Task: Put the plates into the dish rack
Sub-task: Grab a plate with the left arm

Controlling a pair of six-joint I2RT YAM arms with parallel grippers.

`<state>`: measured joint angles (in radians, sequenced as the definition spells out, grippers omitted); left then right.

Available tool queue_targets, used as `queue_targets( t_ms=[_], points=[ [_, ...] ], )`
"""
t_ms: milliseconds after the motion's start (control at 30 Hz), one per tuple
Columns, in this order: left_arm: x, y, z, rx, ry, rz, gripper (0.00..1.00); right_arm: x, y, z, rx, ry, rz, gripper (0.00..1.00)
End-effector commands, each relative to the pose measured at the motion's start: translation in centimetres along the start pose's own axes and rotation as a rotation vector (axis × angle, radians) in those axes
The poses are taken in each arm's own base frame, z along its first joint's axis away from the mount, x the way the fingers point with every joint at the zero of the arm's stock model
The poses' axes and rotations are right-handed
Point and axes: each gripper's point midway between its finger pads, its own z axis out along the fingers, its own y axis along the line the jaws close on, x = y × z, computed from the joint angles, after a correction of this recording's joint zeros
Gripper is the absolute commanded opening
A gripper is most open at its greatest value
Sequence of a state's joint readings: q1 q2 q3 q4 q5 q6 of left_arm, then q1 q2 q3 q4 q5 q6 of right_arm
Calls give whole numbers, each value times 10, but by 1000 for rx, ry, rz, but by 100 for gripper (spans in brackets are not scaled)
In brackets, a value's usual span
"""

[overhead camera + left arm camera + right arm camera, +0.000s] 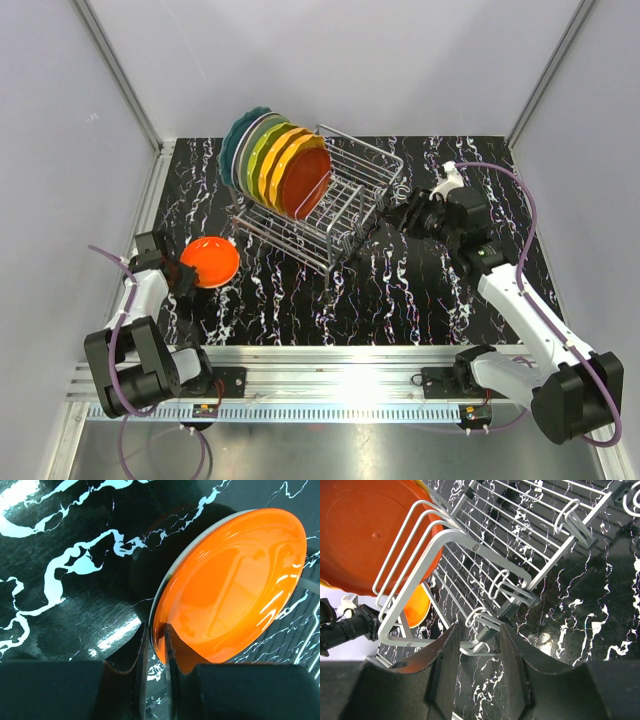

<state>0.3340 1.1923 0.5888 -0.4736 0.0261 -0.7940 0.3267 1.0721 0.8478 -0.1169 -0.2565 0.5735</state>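
**left jaws pinched on the orange plate, right jaws parked at the rack corner**

so the left jaws are nearly closed, just a thin gap, and the rim of the orange plate (pixel 235 590) sits right in that gap. in the left wrist view the two fingers (pixel 169 675) straddle the near edge of the plate, one on each face. looks like a proper grip to me. can't tell if the plate's far edge is on the desk or lifted off it.

the right jaws are about half open. in the right wrist view the fingers (pixel 442 670) stand apart, with a wire loop at the low corner of the dish rack (pixel 470 540) in the space between the tips. whether a finger actually touches the wire, i can't tell.

the desk (pixel 420 290) is black with white marble veins and pretty glossy. there are plain pale walls on three sides and a silver rail (pixel 330 365) along the near edge where both arms are bolted.

the rack sits mid desk, turned at an angle, silver wire with grid sides. a row of plates (pixel 270 160) stands on edge at its far left end: teal at the back, then greens and yellows, with a red-orange plate (pixel 305 185) in front. the orange plate is on the left side of the desk, near the rack but apart from it.
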Motion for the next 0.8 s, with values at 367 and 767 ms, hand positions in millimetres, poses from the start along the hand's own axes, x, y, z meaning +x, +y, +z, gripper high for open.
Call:
queue_targets(
  t_ms=[367, 767],
  points=[
    [5, 18, 4, -127, 69, 41, 0, -16, 14, -9, -49, -57, -22, 45],
    [-6, 20, -13, -154, 20, 60, 1, -17, 12, -9, -40, -63, -20, 49]
  ],
)
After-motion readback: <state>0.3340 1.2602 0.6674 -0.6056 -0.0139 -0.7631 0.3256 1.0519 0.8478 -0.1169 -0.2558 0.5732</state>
